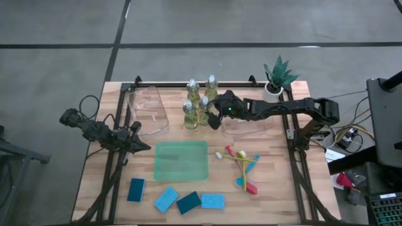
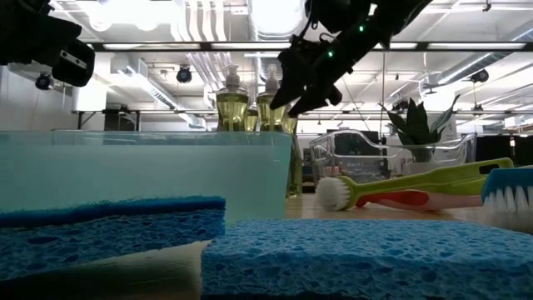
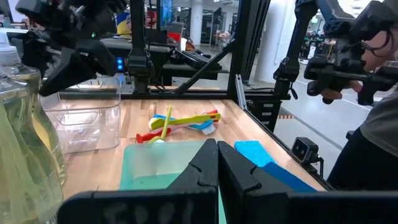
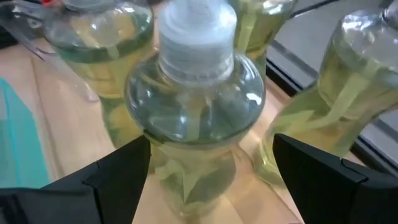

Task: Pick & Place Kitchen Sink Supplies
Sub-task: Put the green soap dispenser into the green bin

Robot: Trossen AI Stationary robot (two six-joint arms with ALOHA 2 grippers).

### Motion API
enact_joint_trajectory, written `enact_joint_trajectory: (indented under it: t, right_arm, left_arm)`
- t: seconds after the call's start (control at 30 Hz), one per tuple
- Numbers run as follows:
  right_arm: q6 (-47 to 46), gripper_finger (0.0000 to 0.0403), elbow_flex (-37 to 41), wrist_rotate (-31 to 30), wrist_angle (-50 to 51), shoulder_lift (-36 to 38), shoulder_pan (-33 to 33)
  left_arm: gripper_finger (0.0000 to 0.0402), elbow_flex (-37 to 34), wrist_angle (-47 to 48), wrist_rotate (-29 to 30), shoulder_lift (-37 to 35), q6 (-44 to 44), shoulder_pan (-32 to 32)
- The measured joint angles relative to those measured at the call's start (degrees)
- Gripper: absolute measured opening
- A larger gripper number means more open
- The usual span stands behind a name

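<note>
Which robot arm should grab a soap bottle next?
The right one, most likely. The right gripper is open and already among the soap bottles, its fingers either side of one white-capped bottle. The left gripper is shut and waits by the green mat.

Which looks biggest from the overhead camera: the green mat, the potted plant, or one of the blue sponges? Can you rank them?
Largest to smallest in the high view:
1. green mat
2. potted plant
3. blue sponge

The mat is clearly largest. The plant's leaves spread clearly wider than the sponge, and the plant stands taller, nearer the camera.
</note>
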State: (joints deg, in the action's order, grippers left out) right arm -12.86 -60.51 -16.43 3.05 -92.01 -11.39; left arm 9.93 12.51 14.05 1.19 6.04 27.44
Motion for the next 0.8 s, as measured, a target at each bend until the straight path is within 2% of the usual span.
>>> enact_joint_trajectory:
  t: [0.37, 0.57, 0.8]
  right_arm:
    - [2.33, 0.0345, 6.13, 0.29, -14.31, 0.0, -0.73]
    - [3.22, 0.0345, 9.17, 3.43, -20.22, -0.2, -1.21]
    - [5.17, 0.0343, 10.49, 6.22, -25.69, -3.75, -1.98]
  left_arm:
    - [0.0, 0.0, 0.01, -0.01, 0.0, 0.0, 0.0]
    - [0.0, 0.0, 0.02, -0.01, 0.0, 0.01, 0.0]
    - [0.0, 0.0, 0.04, 0.01, 0.13, 0.0, 0.0]
